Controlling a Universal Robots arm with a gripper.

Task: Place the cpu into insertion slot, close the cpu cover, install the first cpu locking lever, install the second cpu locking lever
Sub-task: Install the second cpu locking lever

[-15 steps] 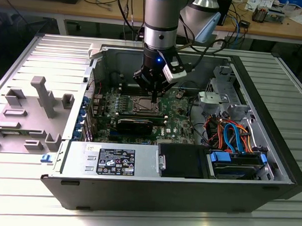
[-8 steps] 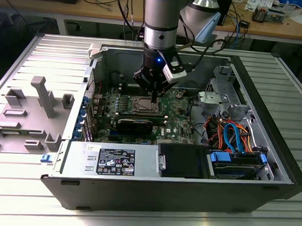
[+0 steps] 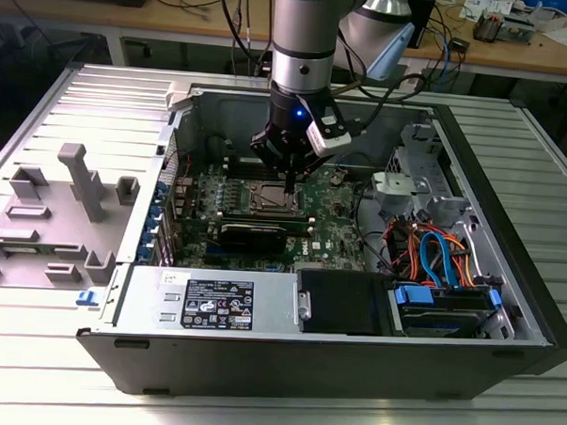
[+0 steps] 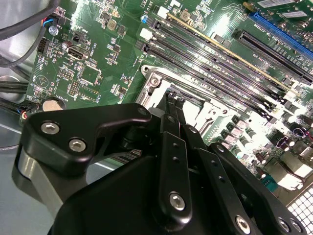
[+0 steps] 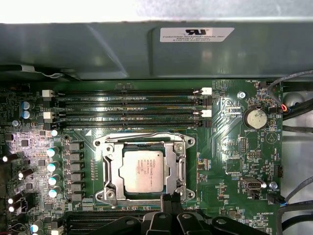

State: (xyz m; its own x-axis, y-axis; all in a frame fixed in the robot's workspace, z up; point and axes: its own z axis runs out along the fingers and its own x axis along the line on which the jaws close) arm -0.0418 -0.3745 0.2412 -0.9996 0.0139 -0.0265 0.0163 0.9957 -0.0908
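The cpu (image 5: 143,170) sits in the insertion slot (image 5: 104,169), with the cpu cover (image 5: 176,166) shut over it, its window framing the chip. Your gripper (image 5: 170,199) hovers at the socket's edge, just above the motherboard (image 5: 234,156); jaws look pinched together, gripping nothing. Labels show print too small to make out.

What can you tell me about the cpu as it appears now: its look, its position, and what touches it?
The cpu is a small flat square chip with a dull silver-grey metal top that carries faint print. In the first wrist view it lies flat inside the insertion slot, framed by the silver cpu cover, whose square window leaves the chip's top exposed. The cover's edges seem to lie over its rim. The gripper hangs at the socket's edge, beside the chip and not touching it.
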